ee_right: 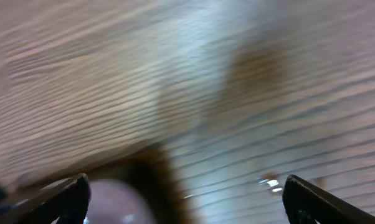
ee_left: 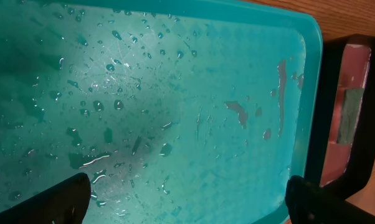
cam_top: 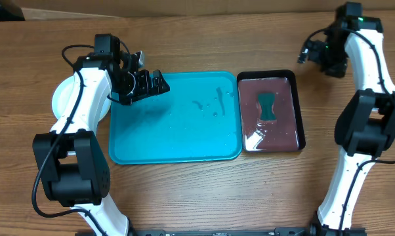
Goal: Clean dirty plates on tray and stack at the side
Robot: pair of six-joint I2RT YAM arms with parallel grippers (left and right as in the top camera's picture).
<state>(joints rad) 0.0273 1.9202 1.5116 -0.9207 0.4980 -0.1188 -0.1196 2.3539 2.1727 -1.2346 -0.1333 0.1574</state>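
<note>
The turquoise tray (cam_top: 174, 141) lies mid-table with no plate on it, only water drops and a few red-brown smears (ee_left: 237, 112). Left of the tray, round pale plates (cam_top: 63, 98) sit on the table, largely hidden under my left arm; I cannot tell how many there are. My left gripper (cam_top: 148, 84) hovers open over the tray's far left corner, and in the left wrist view (ee_left: 187, 208) nothing is between its fingers. My right gripper (cam_top: 309, 52) is open above the table beyond the black tray's far right corner, empty in the blurred right wrist view (ee_right: 187, 202).
A black tray (cam_top: 299, 111) of reddish water stands against the turquoise tray's right side, with a teal sponge (cam_top: 268, 107) lying in it. Its corner (ee_right: 156, 180) shows in the right wrist view. Bare wooden table (cam_top: 204, 196) surrounds both trays.
</note>
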